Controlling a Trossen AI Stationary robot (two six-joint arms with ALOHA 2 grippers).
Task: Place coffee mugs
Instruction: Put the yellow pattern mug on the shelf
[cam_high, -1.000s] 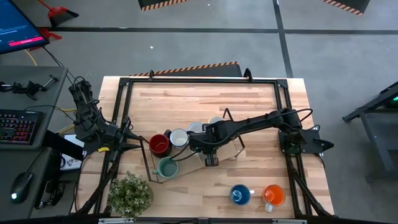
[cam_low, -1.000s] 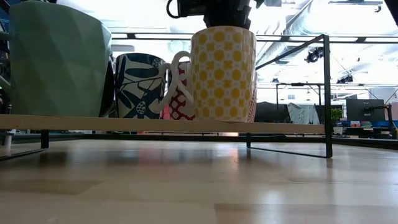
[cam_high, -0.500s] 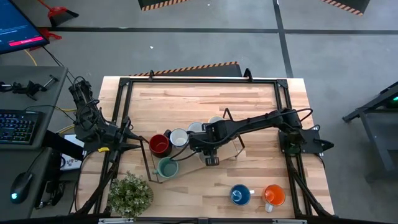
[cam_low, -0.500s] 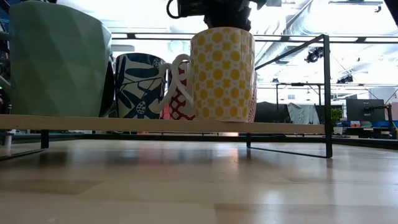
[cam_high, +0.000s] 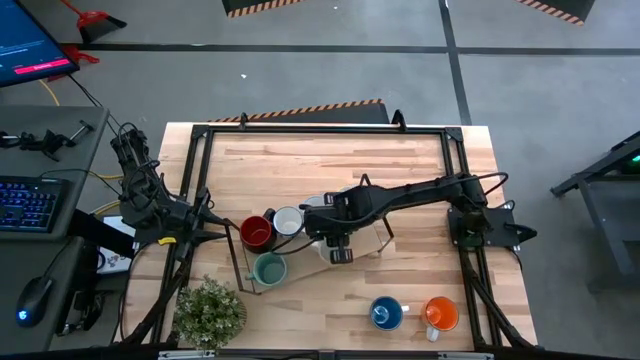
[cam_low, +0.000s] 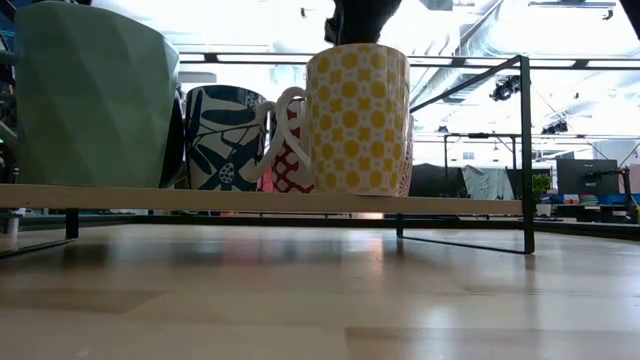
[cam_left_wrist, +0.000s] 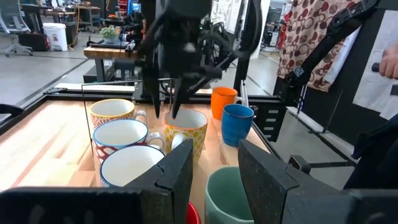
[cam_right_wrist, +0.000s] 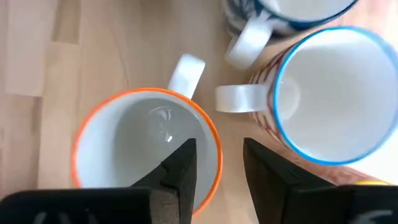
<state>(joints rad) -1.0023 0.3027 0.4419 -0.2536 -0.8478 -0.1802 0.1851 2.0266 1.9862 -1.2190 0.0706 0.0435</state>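
Note:
A yellow-dotted white mug (cam_low: 358, 118) stands upright by its base on the wooden shelf (cam_low: 450, 205) of a black wire rack. It stands beside a red-patterned mug (cam_right_wrist: 323, 93), a blue-leaf mug (cam_low: 222, 135), a teal-green mug (cam_high: 268, 269) and a dark red mug (cam_high: 256, 232). My right gripper (cam_right_wrist: 219, 163) is open just above the yellow-dotted mug (cam_right_wrist: 146, 143). One finger is over the mug's inside and one is outside its rim. My left gripper (cam_left_wrist: 214, 171) is open and empty at the table's left edge (cam_high: 205, 222). A blue mug (cam_high: 385, 313) and an orange mug (cam_high: 439, 314) stand on the table at the near right.
A small potted plant (cam_high: 210, 313) stands at the near left corner. The rack's black frame (cam_low: 524, 150) rises around the mugs. A black rail frame (cam_high: 320, 130) runs round the table. Bare wood (cam_high: 320, 170) lies on the far side of the rack.
My right gripper has gone up a little from the yellow-dotted mug's rim. The mug stays upright on the shelf.

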